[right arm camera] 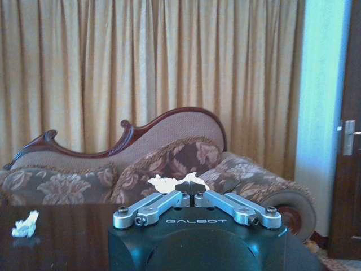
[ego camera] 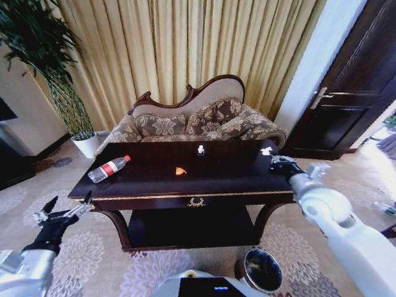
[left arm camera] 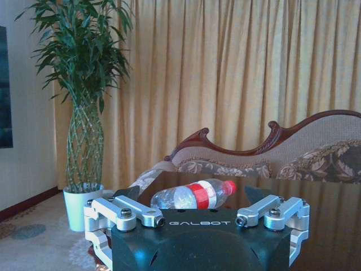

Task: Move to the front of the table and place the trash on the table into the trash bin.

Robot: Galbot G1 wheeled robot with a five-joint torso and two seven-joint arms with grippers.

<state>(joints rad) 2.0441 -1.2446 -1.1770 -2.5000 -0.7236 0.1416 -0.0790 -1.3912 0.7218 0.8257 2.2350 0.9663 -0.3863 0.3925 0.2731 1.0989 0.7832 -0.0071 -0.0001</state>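
The dark table [ego camera: 247, 182] stands in front of me. On its left part lies the trash bottle [ego camera: 108, 168], clear with a red label and cap. An orange scrap [ego camera: 180, 171] lies mid-table and a small white piece [ego camera: 201, 149] near the far edge. My left gripper [ego camera: 69, 202] is open, low off the table's left front corner; from its wrist the bottle [left arm camera: 194, 195] lies ahead between the spread fingers. At the table's right end my right gripper [ego camera: 275, 158] is shut on a crumpled white piece [right arm camera: 163, 183]. The trash bin [ego camera: 263, 270] stands on the floor near my base.
A carved-back patterned sofa [ego camera: 192, 120] sits behind the table before gold curtains. A potted plant in a white pot [ego camera: 86, 143] stands at the far left. A dark door [ego camera: 346, 93] is at the right. Patterned carpet surrounds the table.
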